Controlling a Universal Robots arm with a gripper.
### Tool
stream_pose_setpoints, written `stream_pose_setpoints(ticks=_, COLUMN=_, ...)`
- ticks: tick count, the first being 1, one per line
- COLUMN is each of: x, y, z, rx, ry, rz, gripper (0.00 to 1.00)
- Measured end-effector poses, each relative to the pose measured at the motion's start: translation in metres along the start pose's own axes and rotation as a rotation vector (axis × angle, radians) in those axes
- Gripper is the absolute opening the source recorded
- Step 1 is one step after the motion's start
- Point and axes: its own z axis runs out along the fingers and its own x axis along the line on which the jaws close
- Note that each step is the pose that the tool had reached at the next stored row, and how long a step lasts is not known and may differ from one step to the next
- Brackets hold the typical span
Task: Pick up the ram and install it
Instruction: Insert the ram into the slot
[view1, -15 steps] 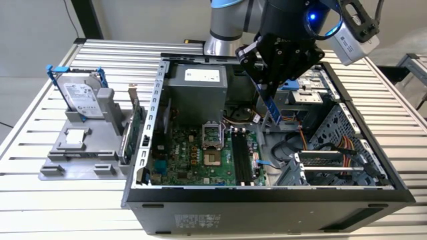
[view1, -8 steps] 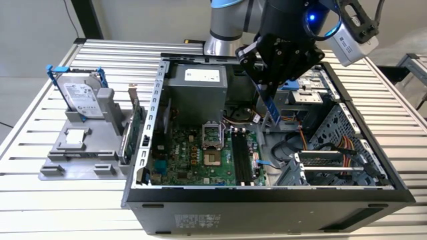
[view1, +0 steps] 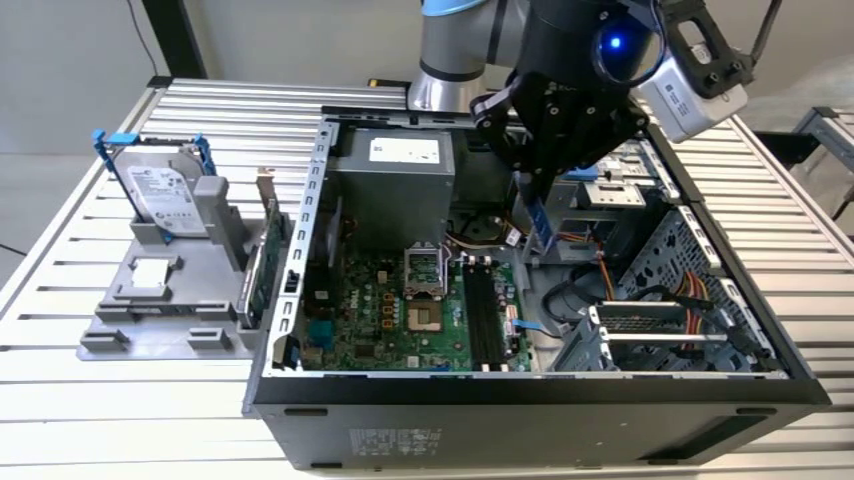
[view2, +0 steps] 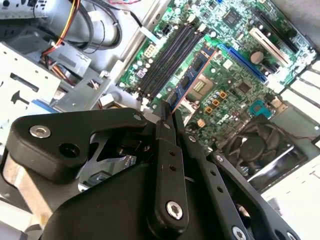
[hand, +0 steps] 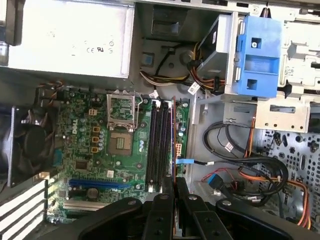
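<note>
Second wrist view: gripper (view2: 169, 114) clamped on the ram (view2: 192, 77), blue stick jutting toward one o'clock over the motherboard (view2: 235, 80), long axis parallel with the black memory slots (view2: 167, 57) just beside it at eleven o'clock.

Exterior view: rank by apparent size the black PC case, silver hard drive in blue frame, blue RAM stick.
1. Black open PC case, largest by far.
2. Silver hard drive in its blue frame.
3. Blue RAM stick, a thin strip held in the gripper; partly hidden, so unsure.
</note>
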Motion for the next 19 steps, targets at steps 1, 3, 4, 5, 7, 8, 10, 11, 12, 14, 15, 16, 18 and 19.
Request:
stream_pose_setpoints(ticks=1, x=0.0, y=0.0, z=0.0006, rx=0.0004, ry=-0.0002, rz=0.011, gripper=0.0)
stream_pose_setpoints(ticks=3, x=0.0001, y=0.0, z=0.0017, rx=0.0009, ry=-0.0004, rz=0.03, gripper=0.0)
stream_pose_setpoints(ticks=4, x=0.0001, y=0.0, z=0.0021, rx=0.0012, ry=-0.0005, rz=0.036, gripper=0.0)
stream_pose_setpoints(ticks=5, x=0.0001, y=-0.0001, z=0.0024, rx=0.0014, ry=-0.0006, rz=0.04, gripper=0.0)
stream_pose_setpoints(ticks=7, x=0.0001, y=-0.0001, z=0.0024, rx=0.0014, ry=-0.0006, rz=0.041, gripper=0.0)
stream_pose_setpoints(ticks=8, x=0.0001, y=-0.0001, z=0.0024, rx=0.0015, ry=-0.0006, rz=0.042, gripper=0.0)
stream_pose_setpoints(ticks=10, x=0.0001, y=-0.0001, z=0.0025, rx=0.0013, ry=-0.0006, rz=0.042, gripper=0.0)
stream_pose_setpoints(ticks=11, x=0.0001, y=-0.0001, z=0.0025, rx=0.0014, ry=-0.0006, rz=0.043, gripper=0.0)
stream_pose_setpoints(ticks=12, x=0.0001, y=-0.0001, z=0.0025, rx=0.0014, ry=-0.0006, rz=0.043, gripper=0.0)
stream_pose_setpoints(ticks=14, x=0.0001, y=-0.0001, z=0.0025, rx=0.0014, ry=-0.0006, rz=0.044, gripper=0.0)
stream_pose_setpoints(ticks=15, x=0.0001, y=-0.0001, z=0.0024, rx=0.0015, ry=-0.0006, rz=0.044, gripper=0.0)
stream_pose_setpoints(ticks=16, x=0.0001, y=-0.0001, z=0.0024, rx=0.0015, ry=-0.0006, rz=0.045, gripper=0.0)
stream_pose_setpoints(ticks=18, x=0.0001, y=-0.0001, z=0.0041, rx=0.0015, ry=-0.0007, rz=0.047, gripper=0.0)
stream_pose_setpoints(ticks=19, x=0.0001, y=-0.0001, z=0.0047, rx=0.0014, ry=-0.0007, rz=0.048, gripper=0.0)
